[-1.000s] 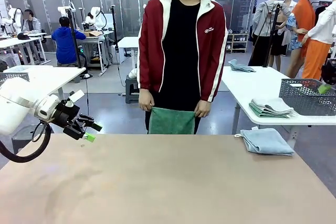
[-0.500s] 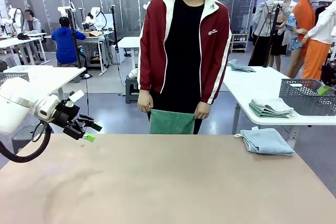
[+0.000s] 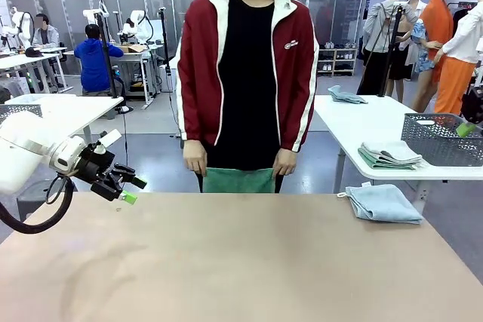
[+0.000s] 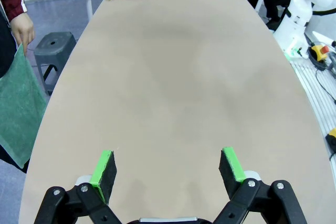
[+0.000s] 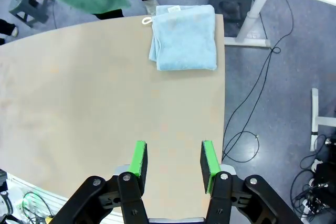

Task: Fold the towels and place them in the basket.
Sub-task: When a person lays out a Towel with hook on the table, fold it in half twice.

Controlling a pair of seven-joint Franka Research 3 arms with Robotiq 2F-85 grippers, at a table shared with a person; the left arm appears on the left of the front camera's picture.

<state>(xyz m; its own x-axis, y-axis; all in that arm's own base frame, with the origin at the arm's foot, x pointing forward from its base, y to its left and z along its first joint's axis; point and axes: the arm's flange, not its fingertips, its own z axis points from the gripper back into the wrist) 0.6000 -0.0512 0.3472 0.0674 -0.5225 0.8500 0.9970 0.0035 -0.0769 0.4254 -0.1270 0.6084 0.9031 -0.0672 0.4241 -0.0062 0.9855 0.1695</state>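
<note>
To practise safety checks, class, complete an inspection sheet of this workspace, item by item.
Surface: tan table, faint smudges.
Job's things: green towel held by the person at the far edge; blue towel folded at the far right corner; basket on a side table.
Clutter: nothing seen.
Grippers: left gripper and right gripper, jaws open, empty.
Cables: black loop under the left arm; cords on the floor.
Surroundings: folded towels beside the basket.

Tabletop (image 3: 226,262) is found open to passage across near and middle areas. Far right corner is occupied by a folded blue towel (image 3: 383,203). Far middle edge is blocked by a person (image 3: 245,81) holding a green towel (image 3: 240,180).
</note>
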